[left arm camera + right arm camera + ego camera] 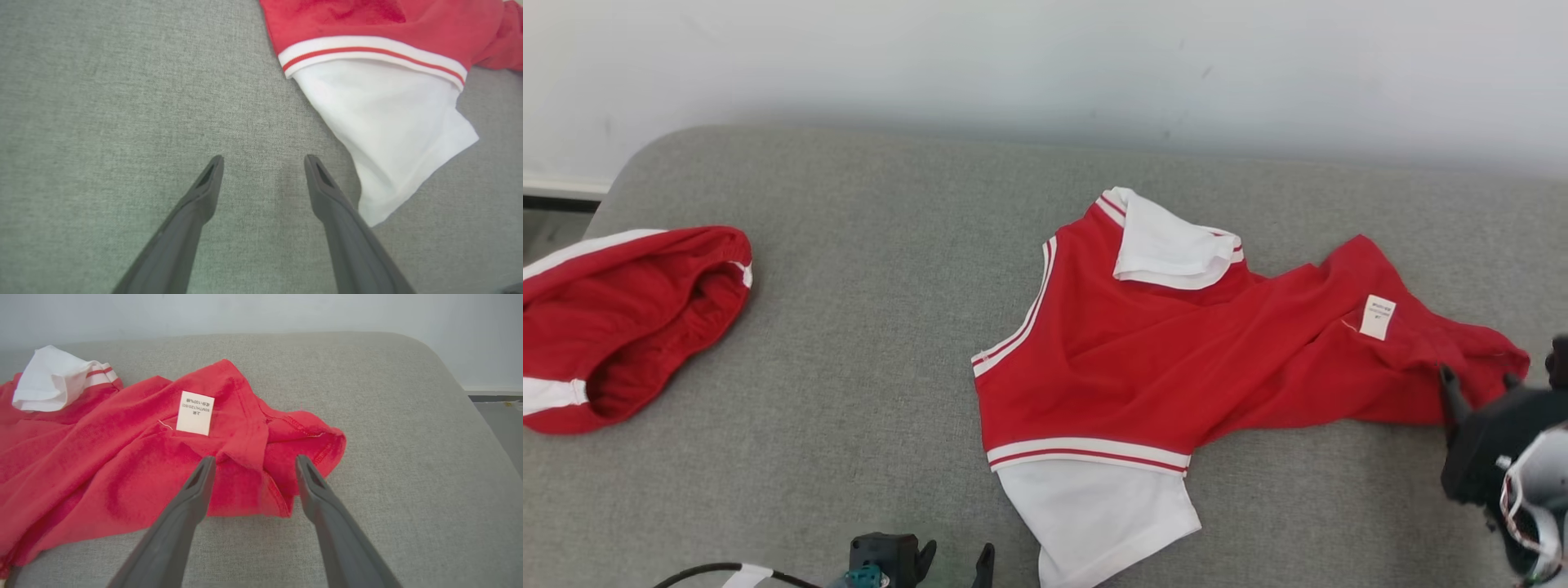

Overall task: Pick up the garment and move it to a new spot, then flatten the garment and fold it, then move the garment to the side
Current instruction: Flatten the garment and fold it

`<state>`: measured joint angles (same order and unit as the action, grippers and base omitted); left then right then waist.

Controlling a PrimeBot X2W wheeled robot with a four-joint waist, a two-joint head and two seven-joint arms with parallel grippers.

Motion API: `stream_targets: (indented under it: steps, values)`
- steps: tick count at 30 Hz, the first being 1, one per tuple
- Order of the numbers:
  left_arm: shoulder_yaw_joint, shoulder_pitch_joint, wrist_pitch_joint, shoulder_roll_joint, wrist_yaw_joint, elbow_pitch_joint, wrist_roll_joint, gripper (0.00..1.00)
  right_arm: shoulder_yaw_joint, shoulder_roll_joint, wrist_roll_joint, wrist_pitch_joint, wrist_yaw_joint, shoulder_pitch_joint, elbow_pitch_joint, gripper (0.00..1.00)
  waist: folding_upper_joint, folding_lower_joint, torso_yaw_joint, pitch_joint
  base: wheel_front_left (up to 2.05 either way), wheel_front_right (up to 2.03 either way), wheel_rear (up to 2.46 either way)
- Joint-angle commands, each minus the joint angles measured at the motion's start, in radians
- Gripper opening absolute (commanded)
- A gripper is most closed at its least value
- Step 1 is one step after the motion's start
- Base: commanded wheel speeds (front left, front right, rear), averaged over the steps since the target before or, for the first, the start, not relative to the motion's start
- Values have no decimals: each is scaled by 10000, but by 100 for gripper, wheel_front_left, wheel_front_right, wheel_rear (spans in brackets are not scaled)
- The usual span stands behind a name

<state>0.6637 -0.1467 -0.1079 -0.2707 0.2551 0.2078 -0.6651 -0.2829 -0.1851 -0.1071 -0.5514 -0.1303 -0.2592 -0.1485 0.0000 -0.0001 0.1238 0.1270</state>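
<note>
Wrinkles ran all over the red garment (1143, 351), which lay in the middle of the grey couch (866, 327) with one white sleeve (1094, 506) poking out toward the robot. I think flattening, folding and moving it aside were all left to do. The right gripper (256, 458) hung low over the garment's bunched right end, fingers apart, holding nothing. The left gripper (264, 159) waited over bare couch, fingers wide apart, just beside the white sleeve.
</note>
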Motion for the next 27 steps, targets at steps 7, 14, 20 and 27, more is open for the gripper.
stream_targets:
  steps: [7, 14, 20, 27]
  values:
    - [159, -71, -161, 112, -180, 256, -101, 100, -255, 962, 153, 327, -11, 1049, 737, 100, 0, 1, -352, -248, 0, 0, 0]
    - [615, -332, -289, 287, -425, 256, 131, 100, -313, 1188, 94, 176, -11, 1315, 1064, 100, 0, 1, -596, -258, 0, 0, 0]
    - [966, -367, -581, 385, -502, 373, 215, 100, -418, 1264, 99, 11, -11, 1371, 1282, 100, 0, 1, -720, -209, 0, 0, 0]
    - [1123, -377, -659, 502, -507, 605, 192, 74, -293, 1306, 32, -75, -11, 1365, 1320, 100, 0, 1, -809, -214, 0, 0, 0]
